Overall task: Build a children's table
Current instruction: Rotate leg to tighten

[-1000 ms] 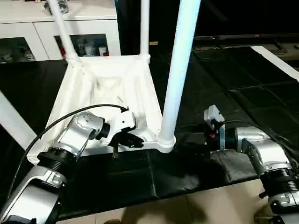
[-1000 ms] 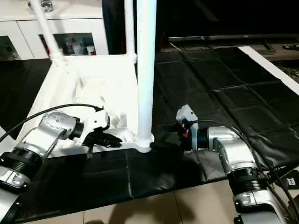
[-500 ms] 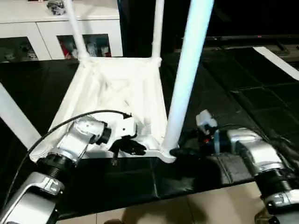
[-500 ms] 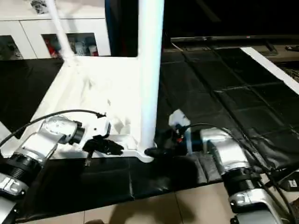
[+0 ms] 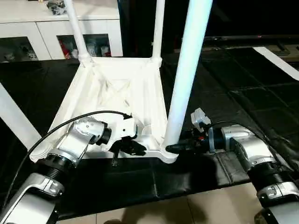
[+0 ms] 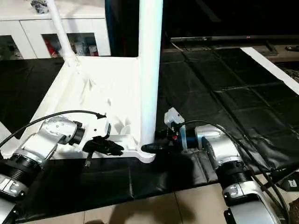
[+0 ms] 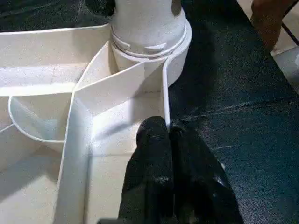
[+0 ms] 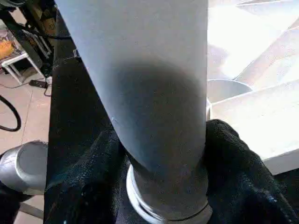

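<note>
The children's table top lies upside down on a black mat, ribs showing, with legs standing in its corner sockets. My left gripper is shut on the thin rim wall of the near edge, just beside the near right corner socket. In that socket stands the near right leg. My right gripper reaches in from the right. Its black fingers press both sides of the leg's base just above the socket.
Two more legs stand in the far sockets. A fourth leg rises slanting at the near left. A white cabinet with glass doors lines the back. The black mat ends at pale floor tiles in front.
My right gripper has moved left to the base of the near right leg and its fingers have closed around it. The left gripper has kept its hold on the rim.
</note>
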